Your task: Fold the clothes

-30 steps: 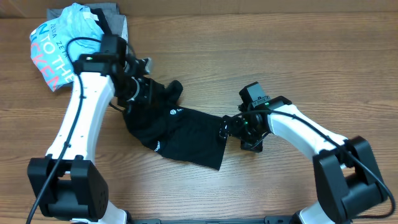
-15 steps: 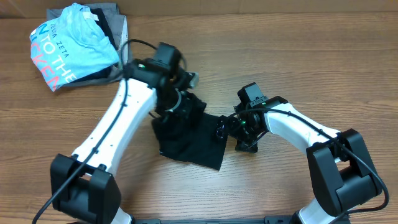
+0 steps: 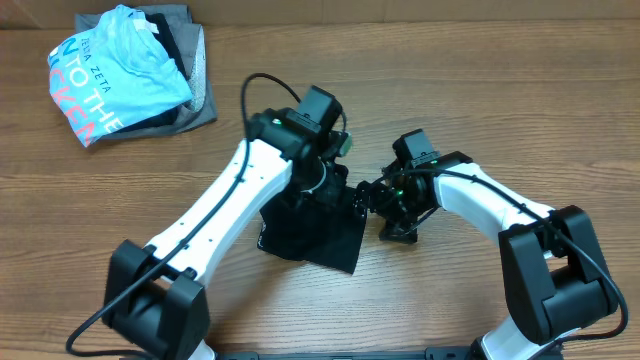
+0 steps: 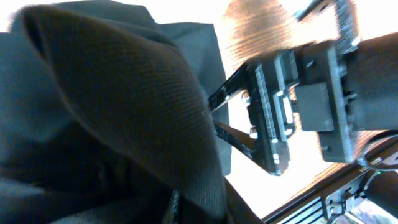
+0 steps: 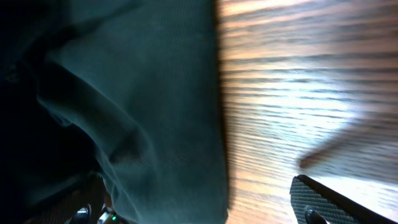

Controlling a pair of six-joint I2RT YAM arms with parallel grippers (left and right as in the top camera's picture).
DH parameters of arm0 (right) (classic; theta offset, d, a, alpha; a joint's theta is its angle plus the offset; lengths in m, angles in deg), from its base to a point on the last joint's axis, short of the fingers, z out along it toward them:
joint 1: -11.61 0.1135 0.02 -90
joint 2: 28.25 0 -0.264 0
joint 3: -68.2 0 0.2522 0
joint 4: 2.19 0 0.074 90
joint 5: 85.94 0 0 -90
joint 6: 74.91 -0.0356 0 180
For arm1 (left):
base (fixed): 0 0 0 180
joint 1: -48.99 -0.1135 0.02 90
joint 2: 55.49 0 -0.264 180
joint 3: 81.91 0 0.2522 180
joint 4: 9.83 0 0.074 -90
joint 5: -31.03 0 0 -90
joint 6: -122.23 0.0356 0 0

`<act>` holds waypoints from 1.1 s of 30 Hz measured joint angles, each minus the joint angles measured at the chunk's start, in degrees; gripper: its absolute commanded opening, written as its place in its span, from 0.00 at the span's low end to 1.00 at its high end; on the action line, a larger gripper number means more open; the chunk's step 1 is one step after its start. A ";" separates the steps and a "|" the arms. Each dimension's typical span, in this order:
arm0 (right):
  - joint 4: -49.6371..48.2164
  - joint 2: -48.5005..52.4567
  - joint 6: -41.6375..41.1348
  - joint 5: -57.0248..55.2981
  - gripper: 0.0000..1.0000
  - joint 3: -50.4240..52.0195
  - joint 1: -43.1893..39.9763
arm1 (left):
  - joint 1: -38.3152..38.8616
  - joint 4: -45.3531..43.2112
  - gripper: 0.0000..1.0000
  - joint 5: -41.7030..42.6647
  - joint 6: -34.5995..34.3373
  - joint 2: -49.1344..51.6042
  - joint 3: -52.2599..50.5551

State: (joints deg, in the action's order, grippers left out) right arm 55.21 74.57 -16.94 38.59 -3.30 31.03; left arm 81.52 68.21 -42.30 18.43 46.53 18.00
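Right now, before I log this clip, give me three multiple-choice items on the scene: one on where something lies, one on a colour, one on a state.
1. Where does the light blue tee lie?
A) on the grey clothes at the table's far left corner
B) under the right arm
C) at the near edge

2. What colour is the T-shirt at the middle of the table?
A) white
B) black
C) red

3. How does that T-shirt lie?
A) hanging off the table
B) spread flat, sleeves out
C) doubled over in a compact shape under the left arm

Answers:
1 A: the overhead view shows it on top of the grey pile in that corner.
2 B: it looks black or very dark in every view.
3 C: no sleeve lies spread, and part of it is held up off the wood by the left gripper.
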 measured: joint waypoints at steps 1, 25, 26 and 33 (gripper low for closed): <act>1.01 0.00 0.85 0.72 0.99 -0.07 -0.81 | 0.55 -0.15 0.07 -0.11 -0.37 0.59 0.00; 23.04 0.48 19.56 5.09 1.00 -16.28 -26.01 | 9.49 -2.32 1.00 3.54 -2.75 13.46 3.06; 22.97 0.48 19.85 5.07 1.00 -16.28 -26.05 | 9.49 -0.85 1.00 3.52 -2.45 13.18 4.48; 22.77 0.48 20.65 5.09 1.00 -16.31 -26.03 | 8.90 10.16 1.00 3.28 0.72 7.82 15.78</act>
State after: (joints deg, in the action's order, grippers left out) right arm 77.99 75.06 3.72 43.68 -19.60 5.00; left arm 90.42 78.37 -39.02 19.15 54.35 33.78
